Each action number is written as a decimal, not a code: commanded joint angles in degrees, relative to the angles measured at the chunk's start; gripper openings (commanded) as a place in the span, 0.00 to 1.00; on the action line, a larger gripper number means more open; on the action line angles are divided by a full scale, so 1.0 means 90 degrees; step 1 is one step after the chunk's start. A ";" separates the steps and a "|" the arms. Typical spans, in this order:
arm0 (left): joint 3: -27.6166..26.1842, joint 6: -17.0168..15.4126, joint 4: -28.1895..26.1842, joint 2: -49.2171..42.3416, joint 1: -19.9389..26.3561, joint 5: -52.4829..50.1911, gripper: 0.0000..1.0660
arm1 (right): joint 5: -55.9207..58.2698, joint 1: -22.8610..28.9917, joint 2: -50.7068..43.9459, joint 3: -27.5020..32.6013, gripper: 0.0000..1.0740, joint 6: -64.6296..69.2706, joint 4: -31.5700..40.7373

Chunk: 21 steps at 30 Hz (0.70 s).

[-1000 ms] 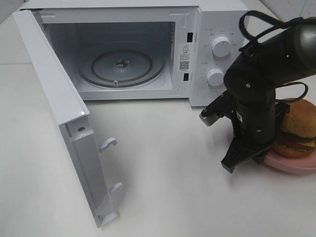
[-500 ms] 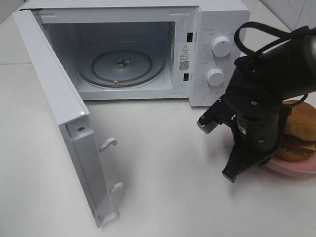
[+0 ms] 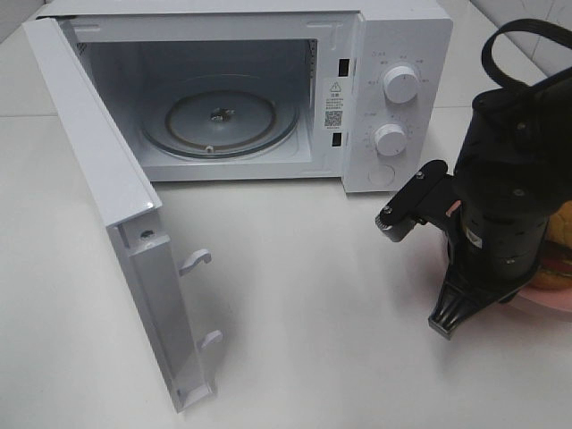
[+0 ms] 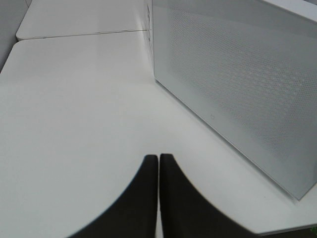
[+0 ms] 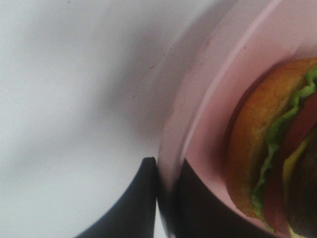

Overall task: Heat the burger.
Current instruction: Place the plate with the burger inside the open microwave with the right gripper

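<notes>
The burger (image 5: 267, 139), with its golden bun, green lettuce and red tomato, lies on a pink plate (image 5: 233, 59). In the right wrist view my right gripper (image 5: 166, 198) is shut on the plate's rim, one finger on each side of it. From the high camera the right arm covers most of the burger (image 3: 560, 243) and only a sliver of the plate (image 3: 550, 301) shows at the right edge, with the right gripper (image 3: 456, 315) low at the plate's near-left side. My left gripper (image 4: 158, 168) is shut and holds nothing above bare table.
A white microwave (image 3: 393, 54) stands at the back, its door (image 3: 98, 179) swung wide to the left and the glass turntable (image 3: 219, 121) bare. The left wrist view shows the door's meshed outer face (image 4: 237, 89) close by. Two knobs (image 3: 399, 85) sit beside the right arm.
The right arm has shifted right and toward the camera, and the plate with the burger has shifted right with it. The arm now hides more of the burger. The microwave is unmoved.
</notes>
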 commanded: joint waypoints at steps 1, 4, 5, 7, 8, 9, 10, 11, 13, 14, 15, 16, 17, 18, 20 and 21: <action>0.0013 -0.0025 0.0013 -0.0115 0.0000 -0.0051 0.00 | 0.0013 0.0076 -0.0140 0.0051 0.00 -0.0006 -0.0414; 0.0013 -0.0025 0.0013 -0.0115 0.0000 -0.0051 0.00 | -0.0095 0.0592 -0.0280 0.0216 0.00 0.0089 -0.0847; 0.0013 -0.0025 0.0013 -0.0115 0.0000 -0.0051 0.00 | -0.0102 0.0675 -0.0286 0.0255 0.00 0.0108 -0.0891; 0.0013 -0.0025 0.0019 -0.0115 0.0000 -0.0051 0.00 | -0.0134 0.0840 -0.0318 0.0318 0.00 0.0127 -0.0929; 0.0013 -0.0025 0.0019 -0.0115 0.0000 -0.0051 0.00 | -0.0178 0.0999 -0.0331 0.0401 0.00 0.0102 -0.0936; 0.0013 -0.0025 0.0019 -0.0115 0.0000 -0.0051 0.00 | -0.0178 0.0999 -0.0331 0.0401 0.00 0.0102 -0.0936; 0.0013 -0.0025 0.0019 -0.0115 0.0000 -0.0051 0.00 | -0.0210 0.1057 -0.0331 0.0439 0.00 0.0095 -0.0929; 0.0013 -0.0025 0.0019 -0.0115 0.0000 -0.0051 0.00 | -0.0376 0.1203 -0.0382 0.0560 0.00 0.0083 -0.0974; 0.0013 -0.0025 0.0019 -0.0115 0.0000 -0.0051 0.00 | -0.0503 0.1286 -0.0427 0.0624 0.00 0.0083 -0.1019; 0.0013 -0.0025 0.0019 -0.0115 0.0000 -0.0051 0.00 | -0.0503 0.1286 -0.0427 0.0624 0.00 0.0083 -0.1019; 0.0013 -0.0025 0.0019 -0.0115 0.0000 -0.0051 0.00 | -0.0700 0.1439 -0.0528 0.0783 0.00 0.0083 -0.1140; 0.0013 -0.0025 0.0019 -0.0115 0.0000 -0.0051 0.00 | -0.0758 0.1598 -0.0643 0.0904 0.00 0.0089 -0.1241; 0.0013 -0.0025 0.0019 -0.0115 0.0000 -0.0051 0.00 | -0.0758 0.1598 -0.0643 0.0904 0.00 0.0089 -0.1241; 0.0013 -0.0025 0.0019 -0.0115 0.0000 -0.0051 0.00 | -0.0732 0.1687 -0.0713 0.0955 0.00 0.0089 -0.1292; 0.0013 -0.0025 0.0019 -0.0115 0.0000 -0.0051 0.00 | -0.0707 0.1859 -0.0815 0.1044 0.00 0.0089 -0.1445; 0.0013 -0.0025 0.0019 -0.0115 0.0000 -0.0051 0.00 | -0.0713 0.1942 -0.0866 0.1082 0.00 0.0083 -0.1522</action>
